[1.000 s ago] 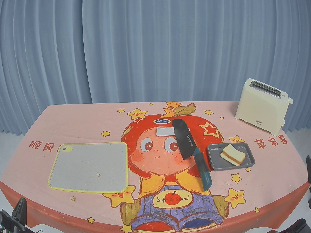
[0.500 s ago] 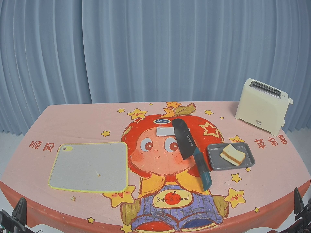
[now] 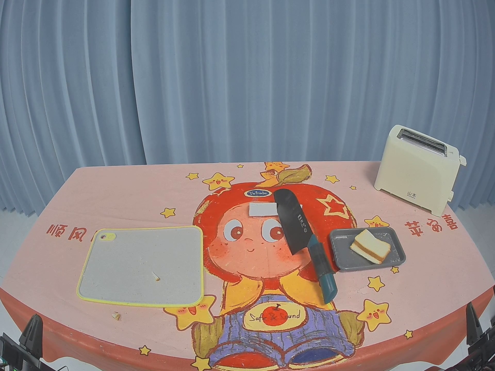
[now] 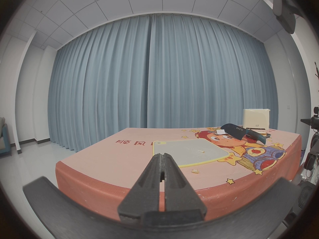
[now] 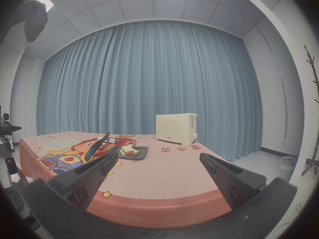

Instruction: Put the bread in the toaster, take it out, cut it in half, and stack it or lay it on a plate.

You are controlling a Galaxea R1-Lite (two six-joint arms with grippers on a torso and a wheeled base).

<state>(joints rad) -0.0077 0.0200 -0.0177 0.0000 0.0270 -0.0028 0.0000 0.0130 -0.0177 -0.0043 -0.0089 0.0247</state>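
Two bread halves lie stacked on a grey tray at the table's right. The cream toaster stands upright at the far right corner with its slots empty. A dark knife with a teal handle lies in the middle, beside the tray. The cutting board lies at the left. My left gripper is shut on nothing, off the near left edge. My right gripper is open and empty, off the near right corner, facing the tray and toaster.
A small white card lies under the knife's tip. One crumb sits on the cutting board, another on the cloth in front of it. A blue curtain hangs behind the table.
The right gripper's tip has dropped from the head view's right edge to lower and slightly inward, beside the table's near right corner. Everything on the table is unmoved.
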